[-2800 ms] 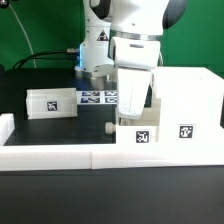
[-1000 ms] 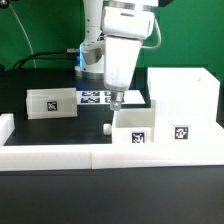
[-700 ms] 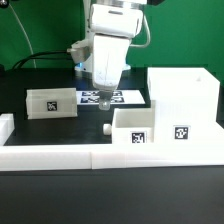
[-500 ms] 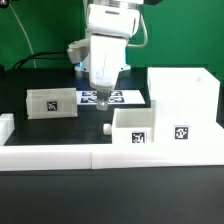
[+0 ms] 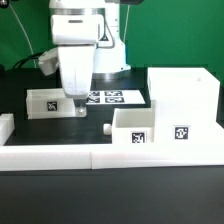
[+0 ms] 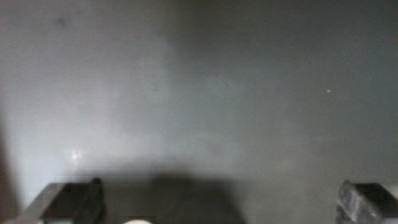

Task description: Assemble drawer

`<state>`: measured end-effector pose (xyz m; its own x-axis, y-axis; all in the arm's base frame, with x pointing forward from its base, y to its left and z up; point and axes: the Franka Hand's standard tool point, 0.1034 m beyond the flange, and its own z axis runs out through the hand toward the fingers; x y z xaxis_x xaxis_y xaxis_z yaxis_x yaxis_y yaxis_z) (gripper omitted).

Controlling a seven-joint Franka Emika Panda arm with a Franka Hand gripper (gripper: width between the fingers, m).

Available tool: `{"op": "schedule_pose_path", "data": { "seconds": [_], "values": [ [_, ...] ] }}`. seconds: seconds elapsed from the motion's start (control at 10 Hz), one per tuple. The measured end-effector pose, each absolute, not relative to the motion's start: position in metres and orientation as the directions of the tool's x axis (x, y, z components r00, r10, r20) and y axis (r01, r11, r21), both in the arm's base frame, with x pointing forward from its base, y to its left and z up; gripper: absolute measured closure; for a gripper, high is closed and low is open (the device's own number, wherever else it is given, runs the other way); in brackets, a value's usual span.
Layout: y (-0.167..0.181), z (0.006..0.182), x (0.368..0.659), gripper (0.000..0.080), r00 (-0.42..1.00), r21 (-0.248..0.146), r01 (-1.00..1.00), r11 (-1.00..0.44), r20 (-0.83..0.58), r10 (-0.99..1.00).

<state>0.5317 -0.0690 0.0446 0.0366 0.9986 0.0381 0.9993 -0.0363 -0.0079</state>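
Two trays: near tray just beside gripper; other tray well apart.
Near tray axis: across the exterior view, tag facing camera.
Grip: fingers spread, empty.

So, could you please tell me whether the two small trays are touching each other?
Apart. The exterior view shows bare dark table between the tray on its left and the tray beside the housing.

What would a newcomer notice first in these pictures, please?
The big white arm dominates the exterior view's left, its jaws low beside a small tray. On that view's right stands the tall box housing, with a second, knobbed tray low on the side toward the arm.
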Motion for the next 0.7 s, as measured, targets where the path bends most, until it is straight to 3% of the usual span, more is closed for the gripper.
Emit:
{"op": "schedule_pose_path", "data": {
  "seconds": [0.3, 0.7],
  "values": [
    [-0.065, 0.027, 0.523, 0.015, 0.056, -0.027, 0.998, -0.052, 0.153, 0.987],
    [-0.039, 0.02, 0.521, 0.015, 0.112, -0.054, 0.993, -0.104, 0.175, 0.978]
  ]
}}
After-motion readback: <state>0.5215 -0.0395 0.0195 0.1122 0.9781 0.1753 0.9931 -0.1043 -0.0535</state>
